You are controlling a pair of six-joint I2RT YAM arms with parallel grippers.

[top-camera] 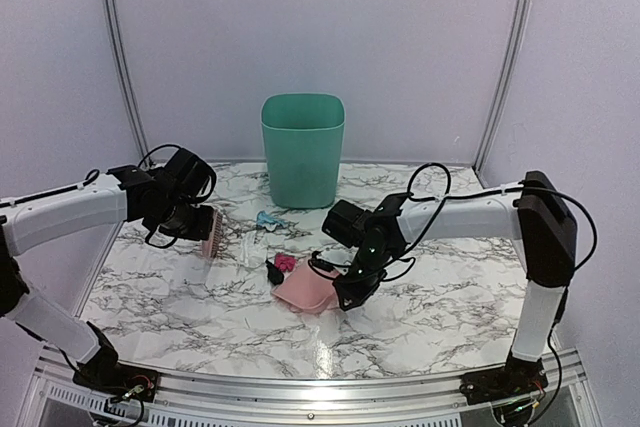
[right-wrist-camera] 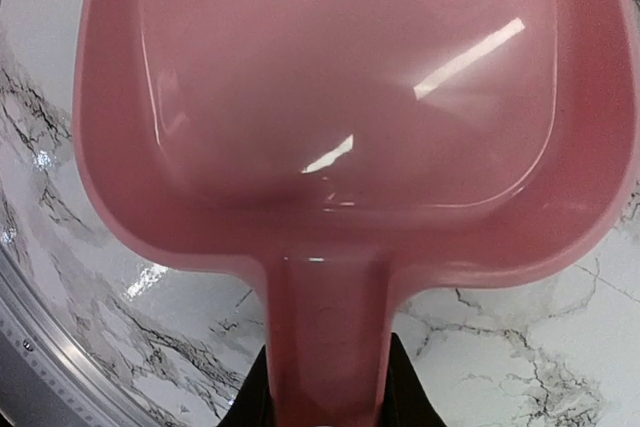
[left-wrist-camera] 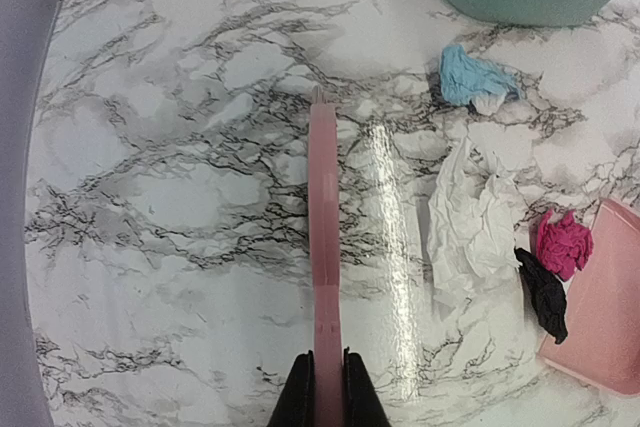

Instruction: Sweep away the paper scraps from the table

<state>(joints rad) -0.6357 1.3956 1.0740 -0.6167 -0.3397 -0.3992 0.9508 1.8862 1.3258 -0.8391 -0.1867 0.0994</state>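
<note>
**Featherweight scraps: push them, don't pinch them**

The table [top-camera: 450,297] is glossy marble, so loose things should slide readily. A green bin [top-camera: 303,150] stands at its 12 o'clock. The right gripper [right-wrist-camera: 328,387] is clamped on the handle of the pink dustpan [right-wrist-camera: 340,97], which sits near table centre. The left gripper [left-wrist-camera: 326,387] pinches the pink brush [left-wrist-camera: 325,247], at 9 o'clock of the litter. A white crumpled sheet [left-wrist-camera: 470,217] lies between brush and pan.

The paper scraps [top-camera: 284,263] are spread out. The light blue scrap [left-wrist-camera: 470,77] lies near the bin. The magenta scrap [left-wrist-camera: 562,245] and black scrap [left-wrist-camera: 543,292] lie just beside the pan's lip, at its 10 o'clock. They look weightless and soft, and likely to skitter. Low bristle strokes should drive them better than any grasp.
</note>
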